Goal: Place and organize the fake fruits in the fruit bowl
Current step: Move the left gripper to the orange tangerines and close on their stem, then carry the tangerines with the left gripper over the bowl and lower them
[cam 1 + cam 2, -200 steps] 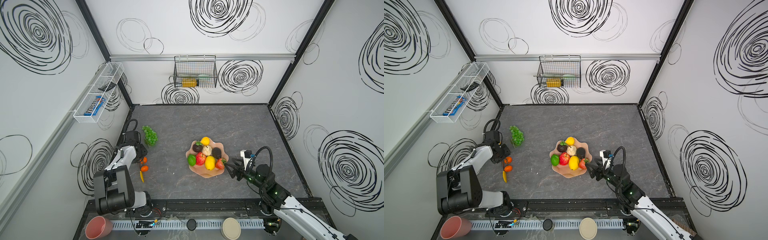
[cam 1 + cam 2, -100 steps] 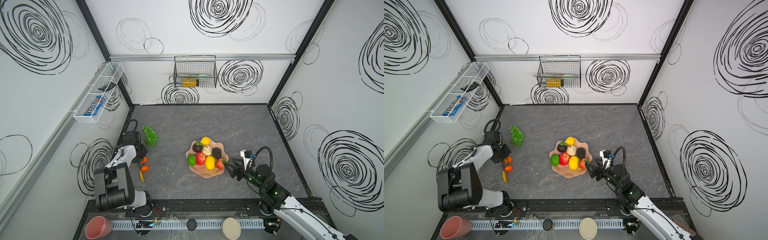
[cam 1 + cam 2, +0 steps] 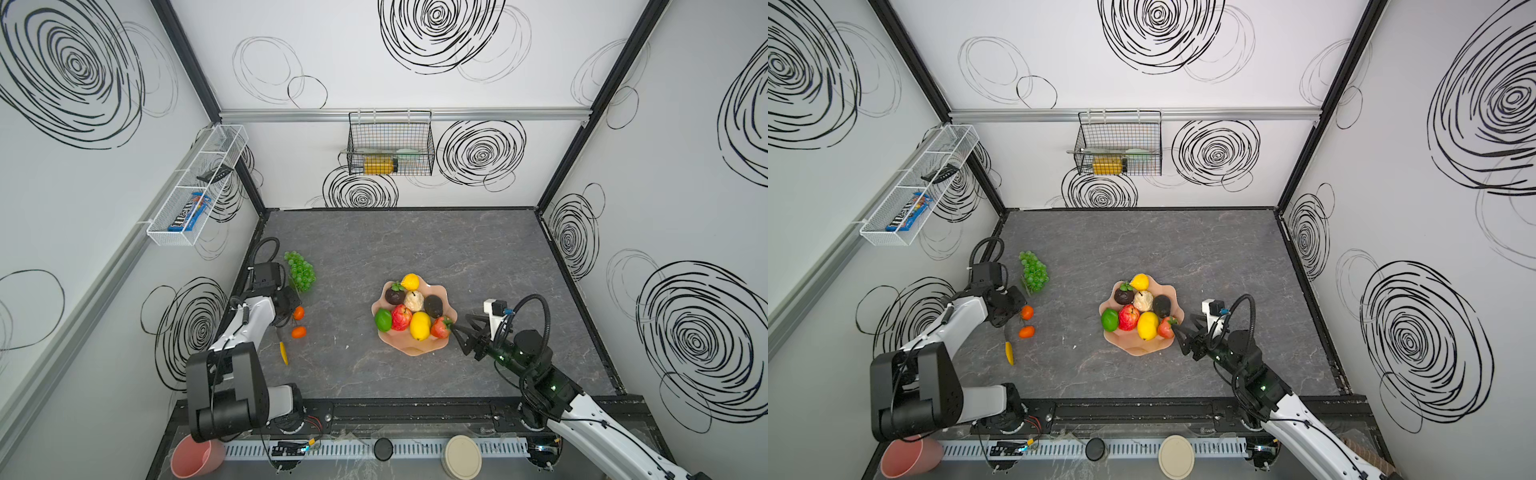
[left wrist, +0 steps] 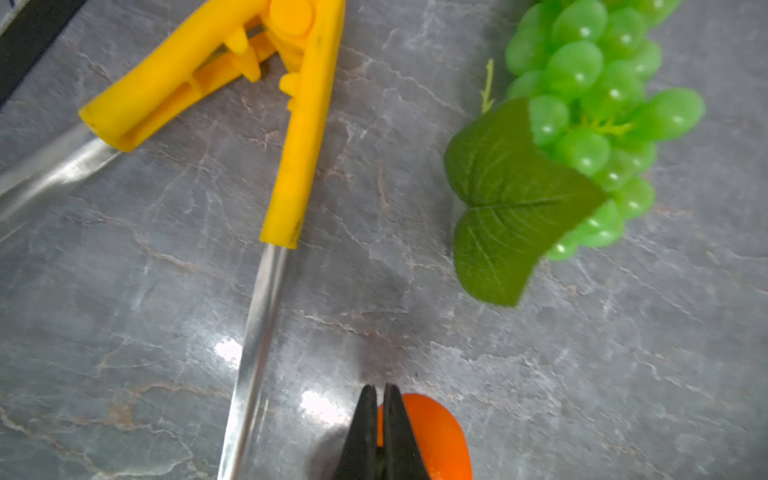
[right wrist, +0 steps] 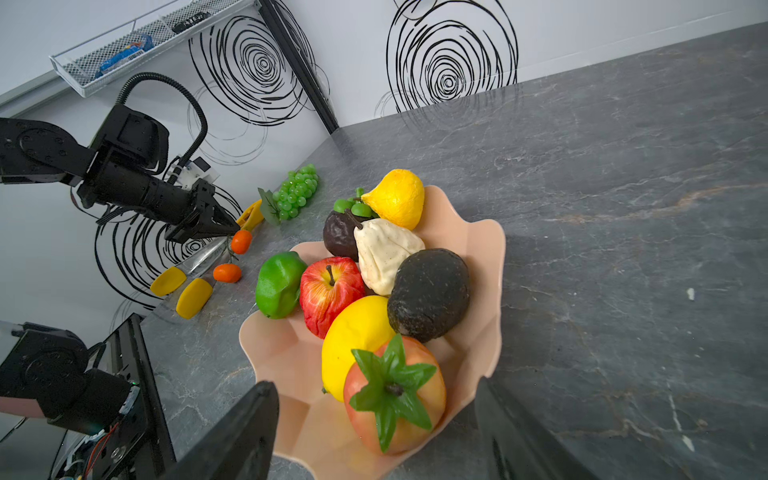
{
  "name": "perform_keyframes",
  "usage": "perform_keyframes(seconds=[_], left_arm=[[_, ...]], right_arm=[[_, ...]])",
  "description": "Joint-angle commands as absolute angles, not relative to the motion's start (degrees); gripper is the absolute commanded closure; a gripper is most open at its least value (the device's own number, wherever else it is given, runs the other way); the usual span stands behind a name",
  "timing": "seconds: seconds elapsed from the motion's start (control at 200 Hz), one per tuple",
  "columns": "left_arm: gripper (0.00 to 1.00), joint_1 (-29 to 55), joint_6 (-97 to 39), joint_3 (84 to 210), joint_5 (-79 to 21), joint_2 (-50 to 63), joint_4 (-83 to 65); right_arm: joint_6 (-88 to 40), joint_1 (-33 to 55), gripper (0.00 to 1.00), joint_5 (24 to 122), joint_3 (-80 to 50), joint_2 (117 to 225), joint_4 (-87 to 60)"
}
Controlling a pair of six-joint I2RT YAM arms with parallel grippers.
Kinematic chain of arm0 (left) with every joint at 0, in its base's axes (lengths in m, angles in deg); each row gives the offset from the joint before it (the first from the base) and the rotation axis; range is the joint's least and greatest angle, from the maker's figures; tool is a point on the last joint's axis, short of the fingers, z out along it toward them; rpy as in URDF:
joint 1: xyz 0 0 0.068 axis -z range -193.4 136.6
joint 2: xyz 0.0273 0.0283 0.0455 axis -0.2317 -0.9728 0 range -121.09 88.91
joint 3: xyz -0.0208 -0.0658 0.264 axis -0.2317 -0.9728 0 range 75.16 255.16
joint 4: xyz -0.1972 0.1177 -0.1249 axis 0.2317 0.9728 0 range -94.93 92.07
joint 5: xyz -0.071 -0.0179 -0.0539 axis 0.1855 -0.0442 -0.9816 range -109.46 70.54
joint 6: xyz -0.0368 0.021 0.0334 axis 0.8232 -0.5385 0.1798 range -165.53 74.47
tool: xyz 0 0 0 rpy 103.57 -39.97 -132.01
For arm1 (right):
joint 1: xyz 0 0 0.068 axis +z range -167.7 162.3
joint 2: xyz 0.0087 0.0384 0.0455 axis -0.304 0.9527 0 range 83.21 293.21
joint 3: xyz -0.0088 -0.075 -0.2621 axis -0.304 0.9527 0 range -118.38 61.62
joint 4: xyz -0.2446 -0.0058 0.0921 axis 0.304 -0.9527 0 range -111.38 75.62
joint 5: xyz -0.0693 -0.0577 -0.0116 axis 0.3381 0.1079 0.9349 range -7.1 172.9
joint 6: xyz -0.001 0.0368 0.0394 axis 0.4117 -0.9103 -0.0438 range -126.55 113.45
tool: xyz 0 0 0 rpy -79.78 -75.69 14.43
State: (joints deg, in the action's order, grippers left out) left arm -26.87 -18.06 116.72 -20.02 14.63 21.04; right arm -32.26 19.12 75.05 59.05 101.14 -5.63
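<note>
Fake fruits (image 3: 419, 325) fill the fruit bowl (image 3: 415, 352); packet (image 3: 189, 212) reads m&m's.

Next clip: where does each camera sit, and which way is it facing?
Top views: one stereo head high over the front edge, looking down on the table; left arm and right arm show.
Left wrist: on the left arm, looking down past the shut left tool at an orange, tongs, grapes.
Right wrist: on the right arm, low, facing across the fruit bowl toward the left arm; open right tool shows.
Shared: both wrist views show that orange, tongs and grapes.
</note>
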Motion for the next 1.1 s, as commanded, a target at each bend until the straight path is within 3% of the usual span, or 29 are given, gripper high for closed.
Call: perform_keyframes(seconds=[0.0, 0.175, 0.315, 0.515, 0.67, 0.901, 1.096], left_arm=[[1.00, -24.6, -16.7, 117.2, -22.0, 20.0, 22.6], [1.00, -18.8, -16.6, 124.2, -22.3, 26.2, 29.0], [1.00, -6.9, -16.6, 132.0, -21.9, 26.3, 30.9], [1.00, 11.9, -20.7, 145.9, -16.7, 17.1, 35.2], [1.00, 21.6, -24.4, 153.3, -14.6, 10.8, 37.4], [1.00, 32.3, -24.2, 160.5, -13.2, 2.3, 39.5], [0.99, 35.8, -21.3, 163.4, -13.3, -3.8, 37.9]], right_arm=[[-32.4, 19.0, 0.22, 76.3, 59.9, 99.5, -4.6], [-32.6, 19.0, 0.15, 76.7, 60.6, 98.2, -4.2], [-32.8, 19.0, 0.13, 76.9, 61.0, 98.3, -3.3], [-32.6, 18.9, 0.13, 77.3, 60.7, 97.1, -4.4], [-32.6, 18.9, 0.11, 78.7, 61.1, 93.6, -6.2], [-32.8, 18.9, 0.10, 80.0, 61.3, 91.1, -7.5], [-32.8, 18.9, 0.10, 80.1, 61.3, 91.2, -7.5]])
